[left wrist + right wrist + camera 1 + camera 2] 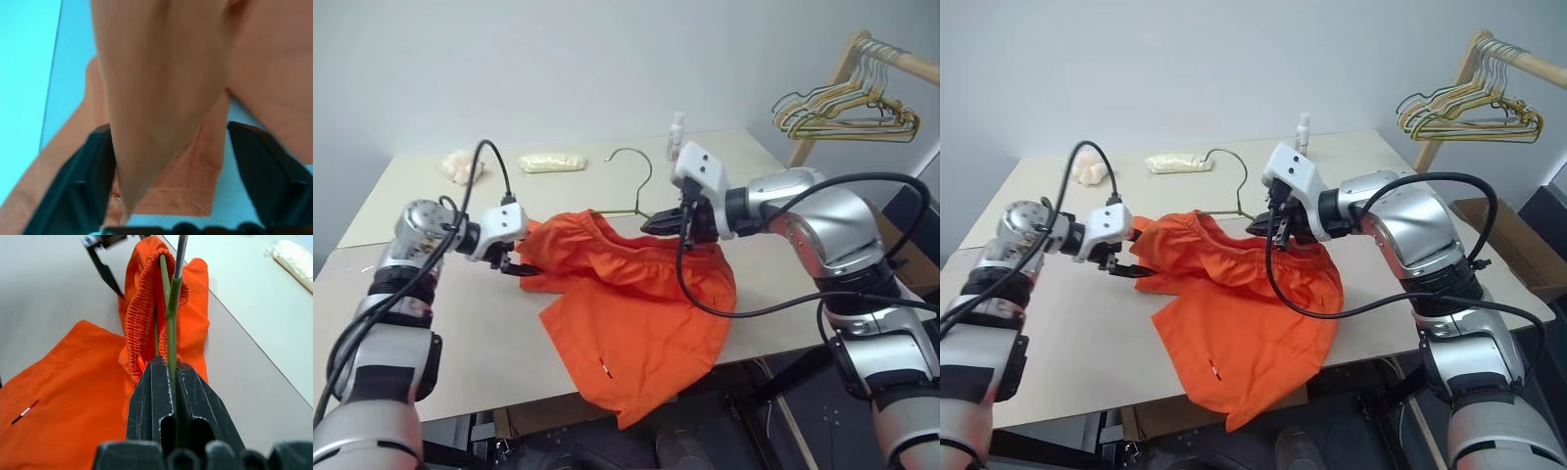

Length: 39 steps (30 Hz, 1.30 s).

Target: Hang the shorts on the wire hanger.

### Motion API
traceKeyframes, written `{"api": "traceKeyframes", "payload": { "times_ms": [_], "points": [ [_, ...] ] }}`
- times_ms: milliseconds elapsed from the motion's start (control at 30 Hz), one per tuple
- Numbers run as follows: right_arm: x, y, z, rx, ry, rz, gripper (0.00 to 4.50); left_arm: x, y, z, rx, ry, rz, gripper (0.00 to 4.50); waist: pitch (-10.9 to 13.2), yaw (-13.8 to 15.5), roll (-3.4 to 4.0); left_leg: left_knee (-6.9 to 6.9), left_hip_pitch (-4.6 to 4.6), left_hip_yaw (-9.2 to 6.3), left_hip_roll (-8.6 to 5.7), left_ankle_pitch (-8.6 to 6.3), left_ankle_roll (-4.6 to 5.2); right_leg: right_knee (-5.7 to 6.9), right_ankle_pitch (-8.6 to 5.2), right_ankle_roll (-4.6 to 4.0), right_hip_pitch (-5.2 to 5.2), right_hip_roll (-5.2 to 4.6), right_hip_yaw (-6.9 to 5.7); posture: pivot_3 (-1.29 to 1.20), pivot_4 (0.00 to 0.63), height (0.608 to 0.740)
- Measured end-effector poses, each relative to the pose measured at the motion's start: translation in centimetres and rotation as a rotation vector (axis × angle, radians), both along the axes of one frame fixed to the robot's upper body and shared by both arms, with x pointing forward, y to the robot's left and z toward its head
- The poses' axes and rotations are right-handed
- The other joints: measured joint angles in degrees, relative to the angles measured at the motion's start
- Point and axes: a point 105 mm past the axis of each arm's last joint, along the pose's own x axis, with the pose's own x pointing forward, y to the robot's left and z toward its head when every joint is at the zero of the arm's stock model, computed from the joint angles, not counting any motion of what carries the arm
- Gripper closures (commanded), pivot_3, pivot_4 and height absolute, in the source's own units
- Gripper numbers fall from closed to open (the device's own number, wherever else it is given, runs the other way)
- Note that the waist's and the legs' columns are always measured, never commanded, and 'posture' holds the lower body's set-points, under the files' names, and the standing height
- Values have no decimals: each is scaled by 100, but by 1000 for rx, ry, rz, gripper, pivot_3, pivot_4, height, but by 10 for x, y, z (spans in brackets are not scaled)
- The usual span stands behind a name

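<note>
The bright orange shorts [636, 304] lie bunched on the table, one leg hanging over the front edge. My right gripper [656, 223] is shut on the thin wire hanger [172, 298], whose wire runs into the gathered waistband [142, 313]. The hanger's hook [636, 162] sticks up behind the shorts. My left gripper [514, 262] is at the shorts' left edge. Its fingers [83, 186] stand apart, with a fold of orange fabric [161, 73] hanging between them and resting against one finger.
A beige table [460, 333] holds two pale bags [551, 163] [460, 166] and a small bottle [677, 132] at the back. Bunched coloured wire hangers [847, 108] hang from a wooden rack at the far right. The table's front edge runs under the shorts.
</note>
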Motion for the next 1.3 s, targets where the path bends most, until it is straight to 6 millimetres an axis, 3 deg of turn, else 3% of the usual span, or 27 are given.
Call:
{"api": "traceKeyframes", "payload": {
  "times_ms": [67,267,600,733,833,933,1067,1200,1300],
  "points": [
    [-1,0,0,-3,-2,4,4500,4,-2,1,-11,-19,17,2834,0,-18,0,0,-2,0,-1,0,0,0,0,0,-2,-1,0,-228,0,740],
    [-4,-2,2,-7,-10,10,4500,11,-1,13,-16,-65,30,4476,0,-43,0,-1,4,0,1,0,0,0,0,0,2,1,0,-232,0,740],
    [-6,-14,-4,-23,23,-12,4500,9,35,25,10,-111,144,4476,0,-37,0,-2,3,0,1,0,0,1,0,0,1,1,0,-231,0,740],
    [-6,-17,-4,-26,21,-19,4500,4,46,12,18,-82,184,4476,0,-37,0,-2,3,-1,2,0,0,2,0,0,0,1,-1,-224,0,740],
    [-6,-16,-4,-26,24,-16,4500,1,42,5,7,-60,164,4476,0,-29,-1,-1,1,-2,1,0,0,3,0,0,0,0,-2,-218,0,740],
    [-7,-16,-3,-25,26,-12,4500,4,27,13,-40,-86,125,3844,0,12,0,-1,-1,-6,-1,0,0,2,0,0,1,-1,-4,-220,0,740],
    [-7,-15,-2,-24,26,-3,4500,9,-2,38,-158,-158,44,2440,0,15,-1,-1,-5,-8,-3,0,0,1,0,0,0,-4,-5,-222,0,740],
    [-7,-16,-2,-24,29,-4,4500,9,-7,60,-174,-220,5,1255,0,-50,-1,-3,3,-5,-1,0,0,2,0,0,2,-2,-3,-224,0,740],
    [-6,-16,-2,-24,30,-5,4500,-1,1,62,-118,-191,-52,1255,0,-90,-1,-5,7,-3,5,1,-2,3,0,0,1,3,-2,-227,0,740]
  ]
}}
